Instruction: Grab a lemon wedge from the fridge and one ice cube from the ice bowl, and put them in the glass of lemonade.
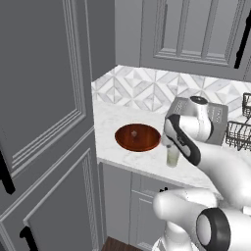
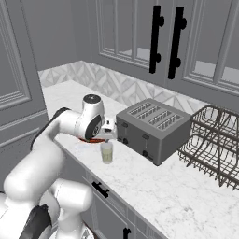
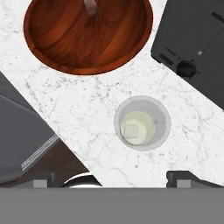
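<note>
1. The hand [image 3: 109, 181] hovers over the glass of lemonade [image 3: 142, 123], fingers spread wide and holding nothing; only their tips show.
2. A pale ice cube [image 3: 130, 131] sits in the glass.
3. The ice bowl [image 3: 87, 35] is cut off at the top edge, beside the glass on the surface [image 3: 83, 109].
4. From the left base camera the arm covers part of the glass.

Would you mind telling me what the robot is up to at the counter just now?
The end effector hangs open and empty above the glass of lemonade. A pale ice cube already sits in the drink. Another cube remains in the ice bowl, next to the toaster.
</note>
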Motion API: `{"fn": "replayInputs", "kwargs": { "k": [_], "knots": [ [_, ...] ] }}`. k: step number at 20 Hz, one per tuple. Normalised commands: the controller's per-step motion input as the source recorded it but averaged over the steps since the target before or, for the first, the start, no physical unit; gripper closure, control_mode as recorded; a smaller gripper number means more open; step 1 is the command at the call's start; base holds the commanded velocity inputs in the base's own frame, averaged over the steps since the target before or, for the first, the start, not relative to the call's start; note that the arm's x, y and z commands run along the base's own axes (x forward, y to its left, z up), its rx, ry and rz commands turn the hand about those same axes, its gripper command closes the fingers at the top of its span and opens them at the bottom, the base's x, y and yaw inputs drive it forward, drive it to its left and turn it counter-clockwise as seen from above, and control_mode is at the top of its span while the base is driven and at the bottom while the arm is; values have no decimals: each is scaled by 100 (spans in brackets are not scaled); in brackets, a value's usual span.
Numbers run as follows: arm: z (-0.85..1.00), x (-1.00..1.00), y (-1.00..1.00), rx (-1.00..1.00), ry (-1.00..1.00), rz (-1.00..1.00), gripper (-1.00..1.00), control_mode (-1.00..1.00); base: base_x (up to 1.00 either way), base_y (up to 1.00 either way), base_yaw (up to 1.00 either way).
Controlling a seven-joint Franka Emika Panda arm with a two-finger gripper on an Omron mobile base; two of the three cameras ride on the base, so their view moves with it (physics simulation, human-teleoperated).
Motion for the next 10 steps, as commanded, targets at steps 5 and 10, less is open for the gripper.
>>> {"fn": "replayInputs", "kwargs": {
  "k": [5, 10],
  "knots": [
    [53, -81, 69, 0, 6, 0, -100, -100, 0, 0, 0],
    [29, -69, 40, 1, 6, 0, -100, -100, 0, 0, 0]
  ]
}}
